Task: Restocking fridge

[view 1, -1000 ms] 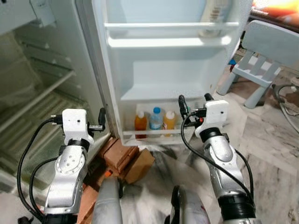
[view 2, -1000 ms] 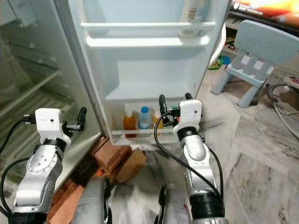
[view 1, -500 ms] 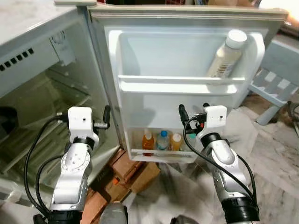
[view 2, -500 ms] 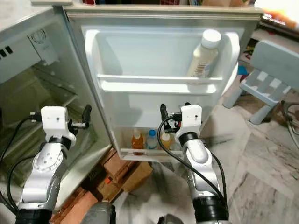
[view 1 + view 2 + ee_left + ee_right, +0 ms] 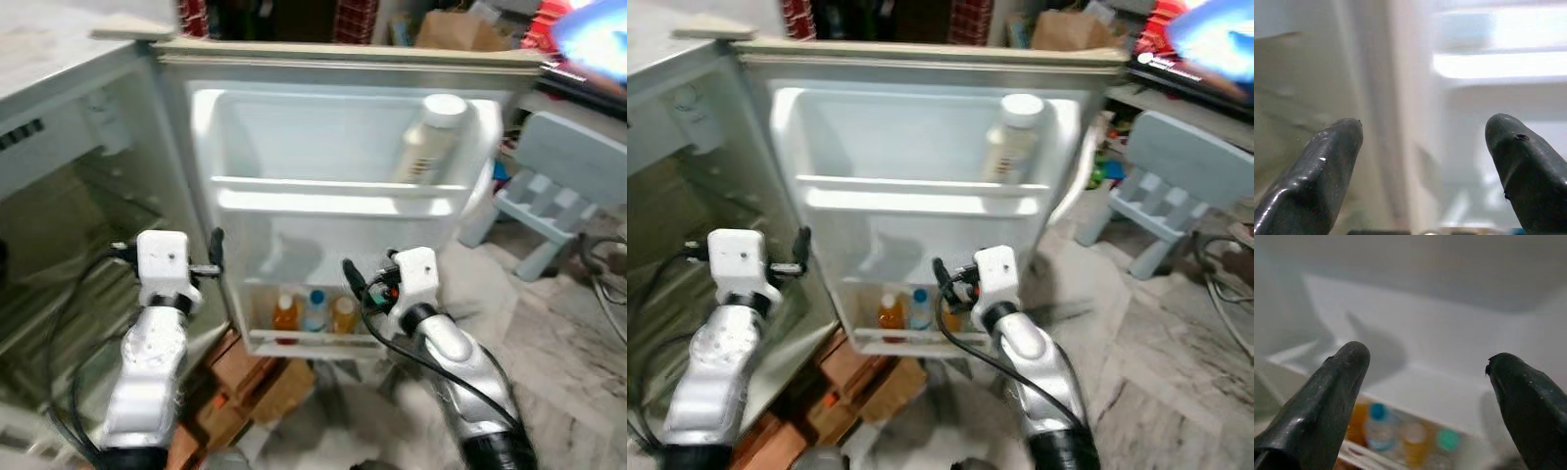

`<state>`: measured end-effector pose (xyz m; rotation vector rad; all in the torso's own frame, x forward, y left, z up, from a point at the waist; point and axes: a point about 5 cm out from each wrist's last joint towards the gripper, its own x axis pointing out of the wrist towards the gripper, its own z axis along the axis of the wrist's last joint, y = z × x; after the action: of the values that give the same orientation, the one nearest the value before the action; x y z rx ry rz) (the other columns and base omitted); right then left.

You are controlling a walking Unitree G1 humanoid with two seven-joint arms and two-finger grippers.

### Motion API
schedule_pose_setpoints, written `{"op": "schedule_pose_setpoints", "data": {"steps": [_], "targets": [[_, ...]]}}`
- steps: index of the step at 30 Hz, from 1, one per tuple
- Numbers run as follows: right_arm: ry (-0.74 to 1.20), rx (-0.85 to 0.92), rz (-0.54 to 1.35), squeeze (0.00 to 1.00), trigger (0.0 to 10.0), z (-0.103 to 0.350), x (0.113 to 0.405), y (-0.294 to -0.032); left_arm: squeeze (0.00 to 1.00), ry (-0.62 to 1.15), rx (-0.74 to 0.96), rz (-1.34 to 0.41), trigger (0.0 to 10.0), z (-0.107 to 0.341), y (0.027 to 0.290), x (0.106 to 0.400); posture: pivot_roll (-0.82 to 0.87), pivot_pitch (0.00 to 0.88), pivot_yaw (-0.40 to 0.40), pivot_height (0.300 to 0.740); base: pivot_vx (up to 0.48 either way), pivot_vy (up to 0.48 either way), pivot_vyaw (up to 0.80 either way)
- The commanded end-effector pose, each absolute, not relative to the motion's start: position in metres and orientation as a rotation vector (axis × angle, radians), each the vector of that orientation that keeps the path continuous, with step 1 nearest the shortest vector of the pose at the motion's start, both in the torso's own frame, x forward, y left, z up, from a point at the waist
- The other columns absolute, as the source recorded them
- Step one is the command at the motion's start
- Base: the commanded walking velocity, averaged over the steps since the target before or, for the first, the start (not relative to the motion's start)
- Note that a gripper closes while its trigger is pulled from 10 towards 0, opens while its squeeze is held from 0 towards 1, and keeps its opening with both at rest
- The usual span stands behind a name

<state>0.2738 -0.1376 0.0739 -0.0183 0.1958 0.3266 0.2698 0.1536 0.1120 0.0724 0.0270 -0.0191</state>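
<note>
The fridge door stands swung open. Its upper shelf holds a tall white bottle. On its bottom shelf stand an orange bottle, a blue-capped clear bottle and a yellow bottle. My right gripper is open and empty, hovering just above and in front of that bottom shelf; the bottles show blurred between its fingers. My left gripper is open and empty, level with the door's hinge edge.
The fridge's inside with its wire shelves lies to the left. Bricks and a cardboard box sit on the floor under the door. A pale blue child's chair stands at the right, with a cable on the marble floor.
The head view has tipped upward and drawn back, so the whole door and its top now show, with some blur. Both grippers remain open and empty in front of the fridge.
</note>
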Motion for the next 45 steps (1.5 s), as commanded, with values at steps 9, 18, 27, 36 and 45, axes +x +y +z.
{"op": "schedule_pose_setpoints", "data": {"steps": [9,18,27,36,45], "targets": [[0.228,-0.027,0.463,0.0,10.0,0.074,0.273,-0.125,0.0,0.025,0.121,0.001,10.0,0.112,0.16,0.271,0.11,0.0,-0.037,0.74,0.0,-0.48,0.0],[0.121,-0.009,0.448,0.0,10.0,0.091,0.279,-0.123,0.0,0.051,0.172,0.02,10.0,0.108,0.166,0.271,0.12,0.0,-0.037,0.74,0.0,-0.267,0.14],[0.097,0.005,0.405,0.0,10.0,0.095,0.283,-0.125,0.0,0.064,0.185,0.03,10.0,0.106,0.168,0.271,0.12,0.0,-0.034,0.74,0.0,-0.353,0.0],[0.078,0.04,0.394,0.0,10.0,0.098,0.284,-0.126,0.0,0.067,0.194,0.037,10.0,0.106,0.169,0.272,0.12,0.0,-0.033,0.74,0.296,-0.375,0.0],[0.02,0.015,0.378,0.0,10.0,0.107,0.294,-0.131,0.0,0.117,0.172,0.1,10.0,0.098,0.173,0.269,0.12,0.0,-0.036,0.74,0.033,-0.428,0.34]]}}
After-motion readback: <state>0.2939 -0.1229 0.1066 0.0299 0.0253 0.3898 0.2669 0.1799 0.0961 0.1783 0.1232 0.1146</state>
